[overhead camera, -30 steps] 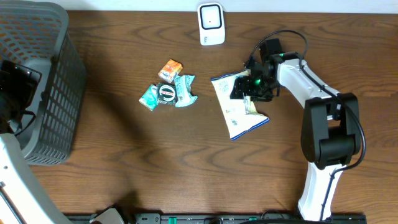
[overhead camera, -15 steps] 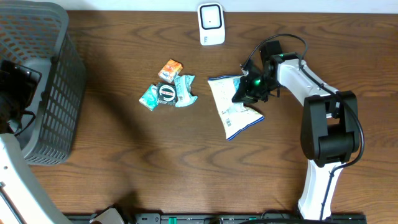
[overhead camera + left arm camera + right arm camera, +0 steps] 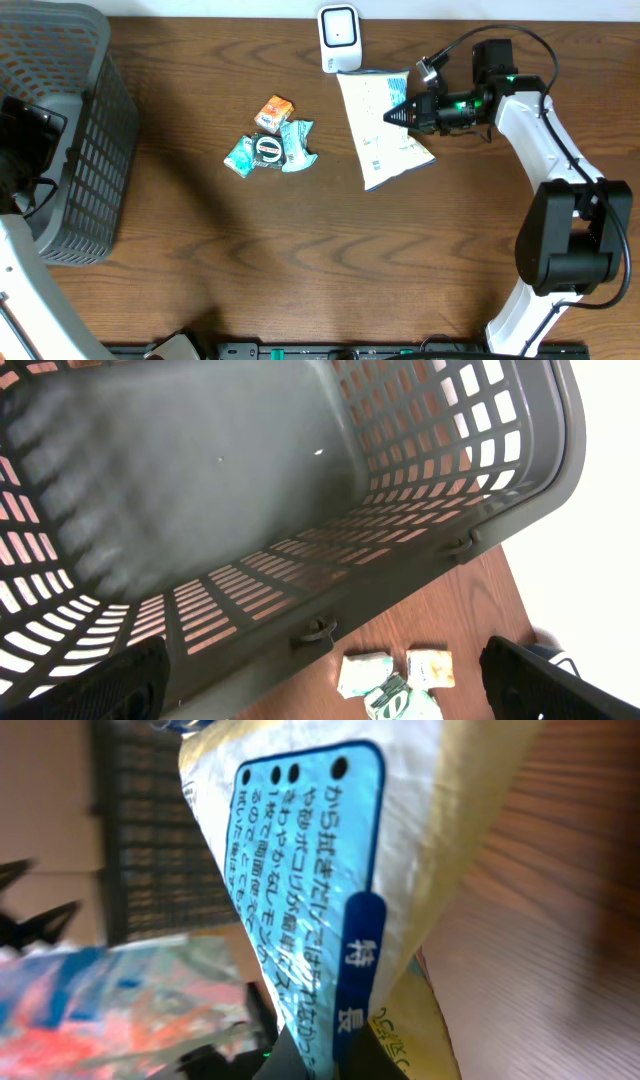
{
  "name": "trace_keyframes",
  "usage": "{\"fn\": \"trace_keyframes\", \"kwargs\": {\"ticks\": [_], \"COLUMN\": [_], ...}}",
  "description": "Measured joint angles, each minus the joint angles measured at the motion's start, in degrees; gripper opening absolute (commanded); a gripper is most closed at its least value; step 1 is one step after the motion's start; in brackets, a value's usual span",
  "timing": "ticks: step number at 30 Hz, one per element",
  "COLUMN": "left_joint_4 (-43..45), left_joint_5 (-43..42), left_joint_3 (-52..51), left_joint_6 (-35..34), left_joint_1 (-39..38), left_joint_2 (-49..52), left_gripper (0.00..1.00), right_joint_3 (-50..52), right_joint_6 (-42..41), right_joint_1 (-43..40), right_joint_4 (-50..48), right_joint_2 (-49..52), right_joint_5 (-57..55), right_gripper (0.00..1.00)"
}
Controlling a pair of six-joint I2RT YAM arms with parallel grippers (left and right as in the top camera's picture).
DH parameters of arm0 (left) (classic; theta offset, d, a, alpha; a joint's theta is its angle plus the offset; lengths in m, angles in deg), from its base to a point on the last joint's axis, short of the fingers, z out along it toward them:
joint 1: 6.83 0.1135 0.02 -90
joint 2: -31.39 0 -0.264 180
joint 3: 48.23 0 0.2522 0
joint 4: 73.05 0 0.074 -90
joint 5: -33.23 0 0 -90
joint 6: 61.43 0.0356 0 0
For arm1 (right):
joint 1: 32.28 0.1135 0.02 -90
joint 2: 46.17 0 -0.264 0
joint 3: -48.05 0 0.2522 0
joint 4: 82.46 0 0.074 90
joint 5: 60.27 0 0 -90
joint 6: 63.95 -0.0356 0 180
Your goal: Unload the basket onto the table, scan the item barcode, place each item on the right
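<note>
The bag of cleaning wipes, white with blue print, was in the upper middle of the overhead frame, its top edge just below the white scanner (image 3: 339, 38). I saw the right gripper (image 3: 408, 114) pinched shut on the bag's right side. To the bag's left, a cluster of small packets (image 3: 268, 146) lay on the wooden table (image 3: 300, 270). At the far left, the left gripper (image 3: 320, 678) hung over the grey basket (image 3: 70, 120), fingers spread wide.

bag (image 3: 440, 810) | dark blue tab (image 3: 362, 960): 特長 | pale blue panel (image 3: 290, 850): Japanese lines, not fully legible
</note>
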Motion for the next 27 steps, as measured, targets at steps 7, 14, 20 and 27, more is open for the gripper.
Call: {"fn": "trace_keyframes", "kwargs": {"ticks": [7,14,20,27], "left_joint_4": [0.0,0.0,0.0,0.0], "left_joint_5": [0.02,0.02,0.0,0.0], "left_joint_3": [0.0,0.0,0.0,0.0], "left_joint_6": [0.0,0.0,0.0,0.0], "left_joint_1": [0.0,0.0,0.0,0.0], "left_joint_2": [0.0,0.0,0.0,0.0], "left_gripper": [0.98,0.98,0.98,0.98], "right_joint_3": [0.07,0.07,0.07,0.07], "right_joint_6": [-6.62,-20.09,-27.74,-34.67], "right_joint_1": [0.15,0.17,0.31,0.96], "right_joint_4": [-10.12,-17.84,-21.84,-25.97], "right_joint_2": [-0.22,-0.28,-2.29,-6.34], "right_joint_5": [11.69,11.28,7.28,5.07], "right_gripper": [0.01,0.01,0.01,0.01]}}
